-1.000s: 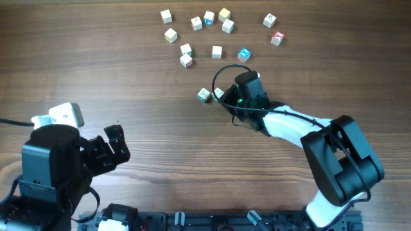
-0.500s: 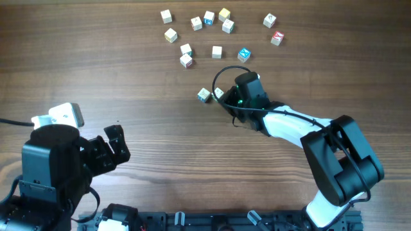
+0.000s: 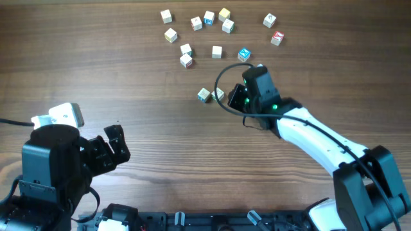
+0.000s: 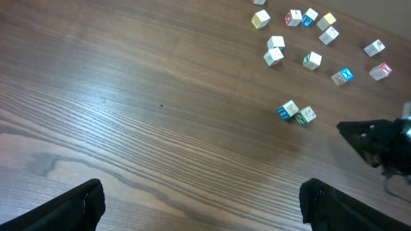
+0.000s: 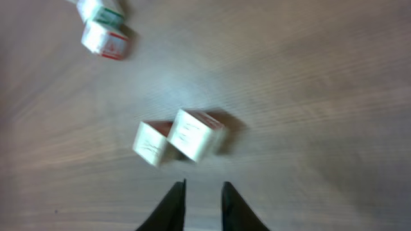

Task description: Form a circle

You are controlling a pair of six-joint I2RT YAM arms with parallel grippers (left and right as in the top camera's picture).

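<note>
Just beyond the right gripper, barely parted and empty, we are judging two cubes light, rigid, best pinched across flat faces.

No letter, number or brand can be read on anything here
The wooden cubes at twelve o'clock in the overhead view carry small printed marks in blue, red, green and yellow, all too small to make out; the blue-faced cube at one o'clock bears a pale sign, unreadable. In the right wrist view the pair of cubes at the centre shows faint red lines on pale faces, blurred past reading, and the two cubes at eleven o'clock show only green and red smudges
</note>
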